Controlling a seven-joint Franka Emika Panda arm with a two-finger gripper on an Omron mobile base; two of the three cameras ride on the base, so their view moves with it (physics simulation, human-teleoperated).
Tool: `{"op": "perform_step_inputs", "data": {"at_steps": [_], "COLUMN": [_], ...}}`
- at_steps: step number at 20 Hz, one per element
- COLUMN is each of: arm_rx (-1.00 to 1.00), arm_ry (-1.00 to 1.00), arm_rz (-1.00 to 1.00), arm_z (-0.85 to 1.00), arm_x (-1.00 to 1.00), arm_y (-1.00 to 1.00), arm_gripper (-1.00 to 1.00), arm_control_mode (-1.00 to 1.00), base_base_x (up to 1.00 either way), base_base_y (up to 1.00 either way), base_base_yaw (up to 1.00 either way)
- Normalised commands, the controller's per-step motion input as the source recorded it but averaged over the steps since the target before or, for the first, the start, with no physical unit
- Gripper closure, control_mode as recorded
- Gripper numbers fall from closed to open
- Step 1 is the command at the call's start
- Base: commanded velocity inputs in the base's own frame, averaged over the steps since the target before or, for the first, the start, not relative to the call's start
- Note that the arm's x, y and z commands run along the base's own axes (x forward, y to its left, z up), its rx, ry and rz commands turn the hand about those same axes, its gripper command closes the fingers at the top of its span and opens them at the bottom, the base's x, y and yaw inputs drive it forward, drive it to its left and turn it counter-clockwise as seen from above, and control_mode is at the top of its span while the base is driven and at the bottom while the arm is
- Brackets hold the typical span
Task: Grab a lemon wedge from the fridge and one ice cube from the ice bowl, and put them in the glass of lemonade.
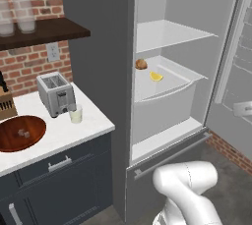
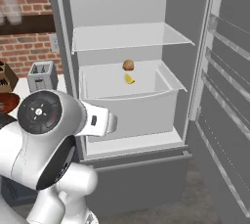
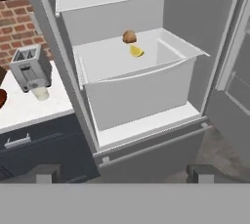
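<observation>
The fridge [image 1: 98,37] stands open, its white shelves bare except for the drawer shelf. On that shelf lies the tiny yellow lemon wedge [image 1: 156,76] [image 2: 129,78] [image 3: 136,51], just in front of a brown roundish lump [image 1: 141,64] [image 3: 129,36]. On the white counter to the left, the glass of lemonade [image 1: 76,114] [image 3: 41,93] stands before the toaster. The reddish-brown ice bowl [image 1: 34,138] sits further left with ice cubes [image 1: 22,132] in it. My gripper [image 3: 125,174] is open and empty, well back from the fridge and facing its lower drawer.
The fridge door [image 2: 224,96] is swung open to the right. A toaster [image 1: 55,93] stands behind the glass. A knife block [image 1: 5,102] is at the counter's left edge, and tall frosted jars [image 1: 22,10] sit on a dark wall shelf. Dark cabinets lie below the counter.
</observation>
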Motion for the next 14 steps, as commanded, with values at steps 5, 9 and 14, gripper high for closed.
{"op": "perform_step_inputs", "data": {"at_steps": [5, 9, 14], "arm_rx": [-0.02, -0.01, 0.00], "arm_ry": [-0.06, -0.07, -0.09], "arm_rz": [0.00, 0.00, 0.01], "arm_z": [0.00, -0.05, -0.13], "arm_x": [0.00, 0.00, 0.00], "arm_y": [0.59, 0.41, 0.15], "arm_gripper": [-1.00, -1.00, -1.00], "arm_control_mode": [-1.00, -1.00, -1.00], "base_base_x": [0.00, 0.00, 0.00], "base_base_y": [0.00, 0.00, 0.00], "base_base_yaw": [0.00, 0.00, 0.00]}}
